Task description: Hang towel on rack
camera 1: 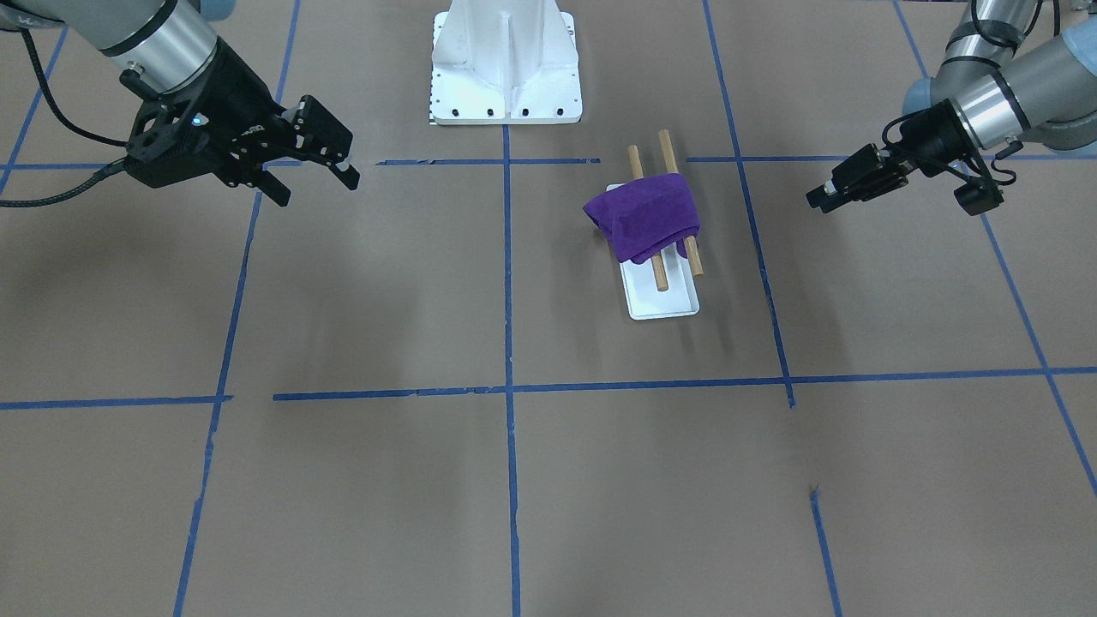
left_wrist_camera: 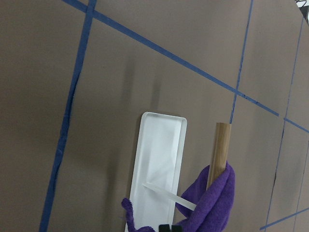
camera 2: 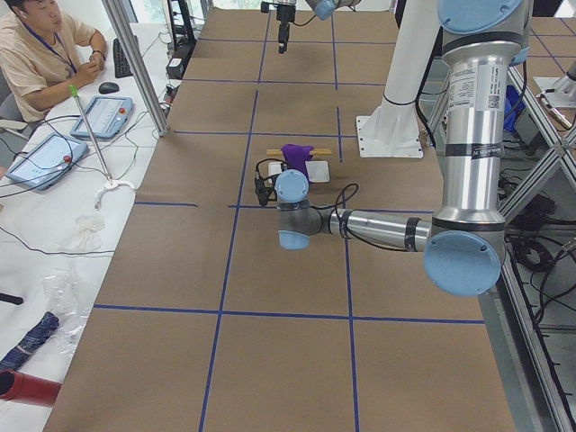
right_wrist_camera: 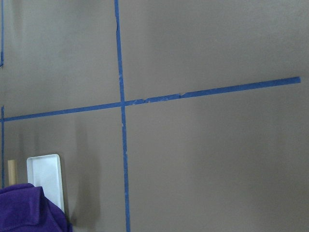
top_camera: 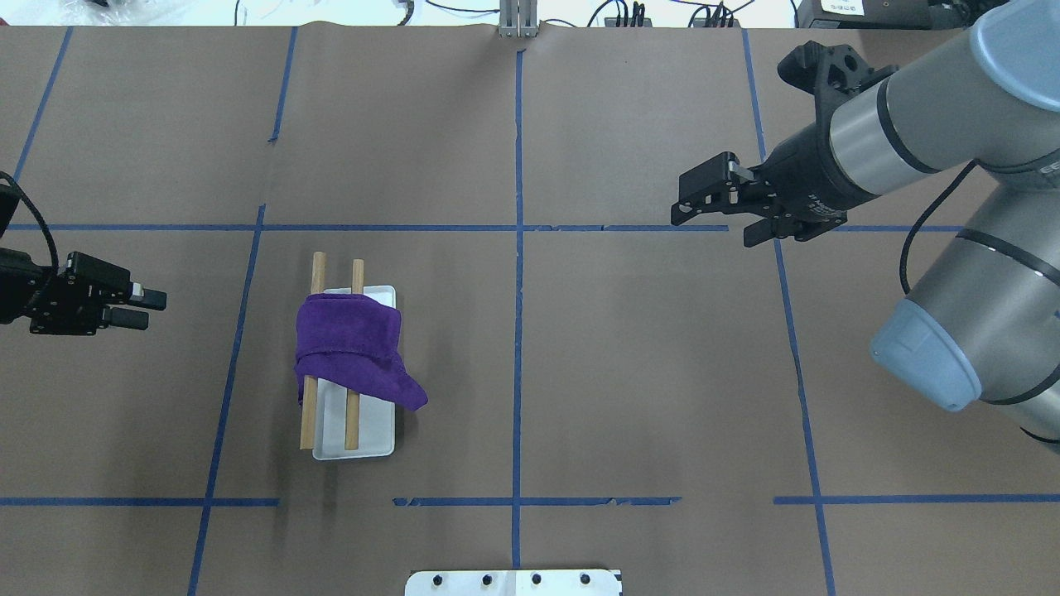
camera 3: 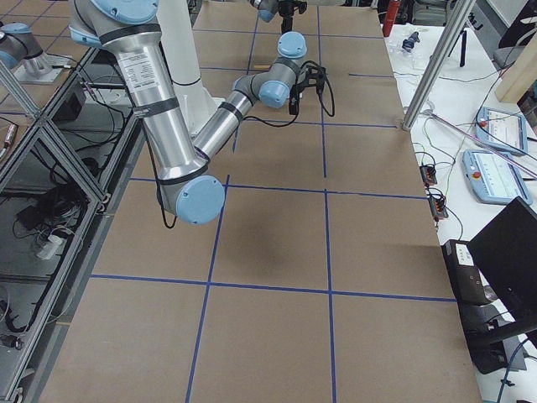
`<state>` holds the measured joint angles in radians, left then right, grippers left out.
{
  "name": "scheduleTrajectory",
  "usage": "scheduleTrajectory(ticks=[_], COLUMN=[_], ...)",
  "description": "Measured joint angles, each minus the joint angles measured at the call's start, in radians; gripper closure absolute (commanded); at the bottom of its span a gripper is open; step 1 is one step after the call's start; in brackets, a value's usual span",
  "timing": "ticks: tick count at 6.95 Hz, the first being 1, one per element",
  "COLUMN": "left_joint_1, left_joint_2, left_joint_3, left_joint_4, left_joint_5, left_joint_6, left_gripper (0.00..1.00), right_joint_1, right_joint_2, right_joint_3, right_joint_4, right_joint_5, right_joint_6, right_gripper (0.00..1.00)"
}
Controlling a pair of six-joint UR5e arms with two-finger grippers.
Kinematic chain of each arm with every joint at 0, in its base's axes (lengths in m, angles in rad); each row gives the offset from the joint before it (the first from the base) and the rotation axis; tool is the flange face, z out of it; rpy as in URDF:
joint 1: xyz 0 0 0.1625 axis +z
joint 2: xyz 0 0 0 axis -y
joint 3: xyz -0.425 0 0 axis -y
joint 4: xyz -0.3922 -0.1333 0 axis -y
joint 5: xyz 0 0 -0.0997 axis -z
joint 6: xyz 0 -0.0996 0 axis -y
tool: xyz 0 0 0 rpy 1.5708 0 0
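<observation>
The purple towel (camera 1: 644,218) is draped over the two wooden rods (camera 1: 665,147) of the rack, above its white base (camera 1: 660,298). One corner hangs off the side. In the overhead view the towel (top_camera: 352,339) covers the rods' middle over the base (top_camera: 373,430). My left gripper (top_camera: 153,308) hovers left of the rack, apart from it, its fingers close together and empty; it also shows in the front view (camera 1: 814,199). My right gripper (top_camera: 712,228) is open and empty, far off to the right; it also shows in the front view (camera 1: 313,184). The left wrist view shows the towel (left_wrist_camera: 215,203) on a rod.
The robot's white mounting plate (camera 1: 506,77) stands at the table's near-robot edge. Blue tape lines (top_camera: 517,248) divide the brown table into squares. An operator (camera 2: 40,49) sits at a side desk with tablets, beyond the table's far edge.
</observation>
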<state>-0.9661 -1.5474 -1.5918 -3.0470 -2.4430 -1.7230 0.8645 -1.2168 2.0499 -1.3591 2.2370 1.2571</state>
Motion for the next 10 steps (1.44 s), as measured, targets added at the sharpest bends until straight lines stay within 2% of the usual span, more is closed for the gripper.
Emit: scheduleTrajectory(ticks=[2, 3, 5, 6, 8, 10], left_joint_1=[-0.035, -0.061, -0.132, -0.166, -0.256, -0.413], left_joint_2=[0.009, 0.029, 0.089, 0.124, 0.156, 0.138], left_joint_3=[0.026, 0.035, 0.076, 0.095, 0.109, 0.104], left_joint_4=[-0.014, -0.014, -0.01, 0.004, 0.129, 0.41], left_joint_5=[0.002, 0.003, 0.027, 0.087, 0.232, 0.298], left_joint_6=[0.029, 0.116, 0.424, 0.628, 1.041, 1.478], left_gripper=[0.0, 0.0, 0.0, 0.0, 0.0, 0.0], right_joint_1=[0.063, 0.111, 0.213, 0.27, 0.385, 0.467], right_joint_2=[-0.07, -0.127, -0.242, -0.278, -0.302, -0.3], right_joint_3=[-0.003, -0.011, -0.057, -0.091, -0.156, -0.217], right_joint_4=[-0.005, -0.01, -0.015, -0.028, -0.13, -0.224], right_joint_5=[0.0, 0.003, 0.01, 0.013, 0.011, 0.007], right_joint_6=[-0.062, -0.138, -0.398, -0.542, -0.852, -1.078], right_gripper=[0.0, 0.0, 0.0, 0.0, 0.0, 0.0])
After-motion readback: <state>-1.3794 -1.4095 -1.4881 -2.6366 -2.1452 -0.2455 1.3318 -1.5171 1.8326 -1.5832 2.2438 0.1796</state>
